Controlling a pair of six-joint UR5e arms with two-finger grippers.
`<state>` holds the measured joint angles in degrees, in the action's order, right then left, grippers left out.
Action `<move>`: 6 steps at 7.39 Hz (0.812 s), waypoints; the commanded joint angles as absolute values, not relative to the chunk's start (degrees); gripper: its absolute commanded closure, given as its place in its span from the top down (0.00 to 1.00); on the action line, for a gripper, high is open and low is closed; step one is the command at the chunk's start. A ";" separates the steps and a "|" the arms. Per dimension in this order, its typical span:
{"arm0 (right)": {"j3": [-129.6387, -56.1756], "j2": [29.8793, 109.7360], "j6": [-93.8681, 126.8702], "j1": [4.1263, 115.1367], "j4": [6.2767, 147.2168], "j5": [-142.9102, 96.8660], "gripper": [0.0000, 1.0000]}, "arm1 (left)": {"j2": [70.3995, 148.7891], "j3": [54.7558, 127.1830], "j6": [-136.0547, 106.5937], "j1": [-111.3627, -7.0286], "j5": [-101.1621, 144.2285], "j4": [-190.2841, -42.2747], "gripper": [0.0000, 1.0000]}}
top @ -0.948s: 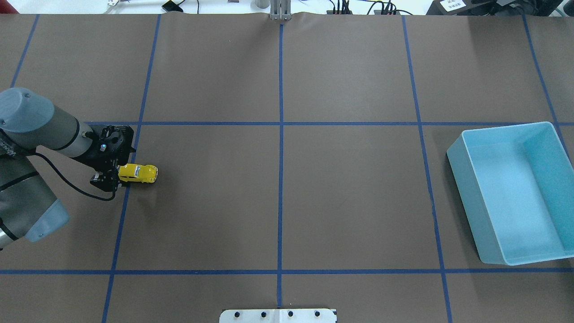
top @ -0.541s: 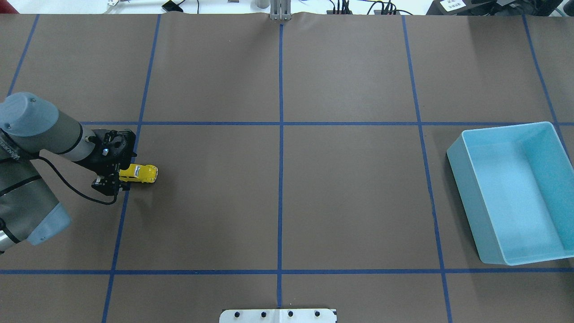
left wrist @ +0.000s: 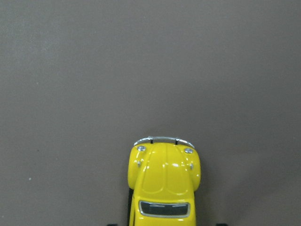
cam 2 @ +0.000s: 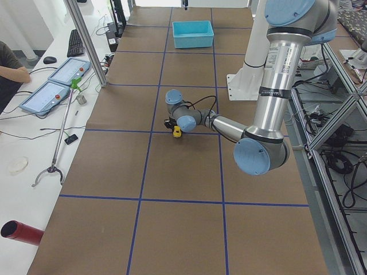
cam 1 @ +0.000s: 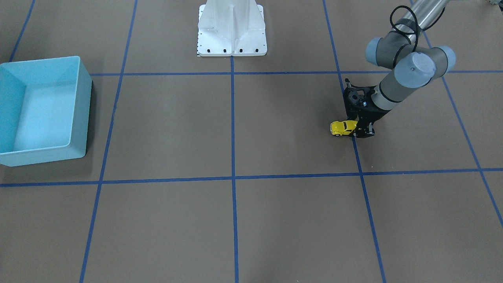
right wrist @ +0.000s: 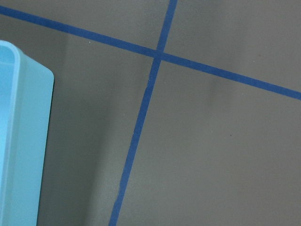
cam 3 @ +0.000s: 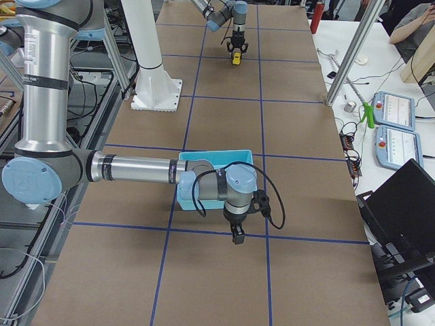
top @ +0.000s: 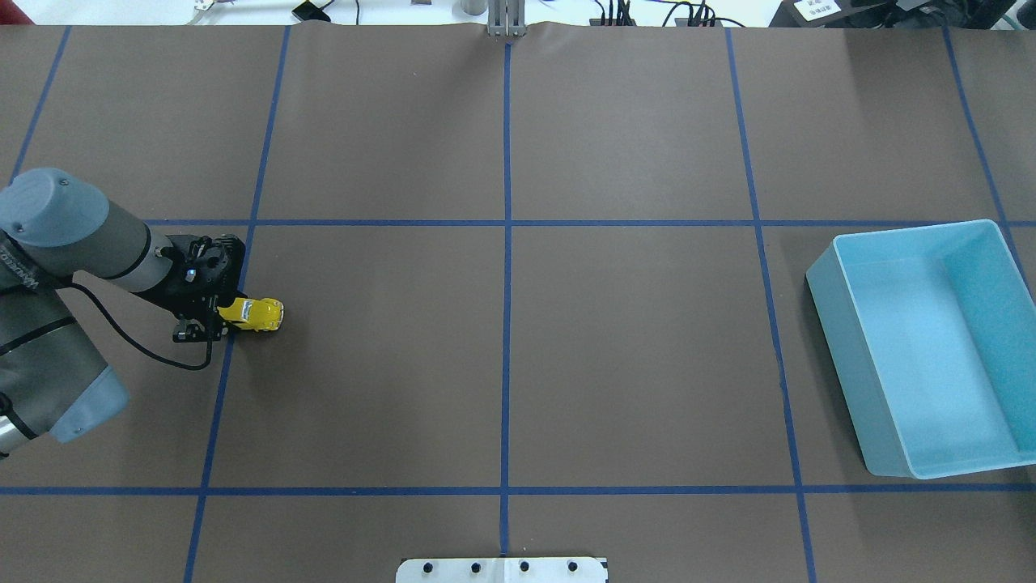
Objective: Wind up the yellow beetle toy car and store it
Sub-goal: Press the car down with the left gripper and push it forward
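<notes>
Yellow beetle toy car [top: 257,313] sits at frame left in the overhead view. The left gripper [top: 220,317] has its jaws spread, straddling the car's rear. The right gripper [cam 3: 236,238] is beside the light blue bin [top: 856,372] — can't tell whether it's spread or closed.

- The light is bright and even and comes from above; shadows on the table [top: 631,364] are soft and faint.
- Small glare spots sit on the yellow beetle toy car [left wrist: 164,174].
- The light blue bin [right wrist: 19,141] throws a dim, blurry shadow beside it.
</notes>
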<state>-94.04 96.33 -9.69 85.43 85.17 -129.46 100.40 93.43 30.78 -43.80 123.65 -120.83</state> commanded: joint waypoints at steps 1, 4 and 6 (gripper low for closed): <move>-94.04 96.33 -9.76 85.43 85.17 -129.46 1.00 | 100.28 94.21 30.85 -46.30 124.10 -121.20 0.11; -94.04 96.33 -9.67 85.43 85.17 -129.46 1.00 | 99.93 97.38 30.59 -47.28 124.01 -122.25 0.08; -93.96 96.33 -9.67 85.43 85.17 -129.46 1.00 | 100.46 97.21 27.88 -46.76 124.54 -126.02 0.08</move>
<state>-94.03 96.33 -9.68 85.43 85.17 -129.46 100.22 97.14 29.65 -46.95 124.18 -124.09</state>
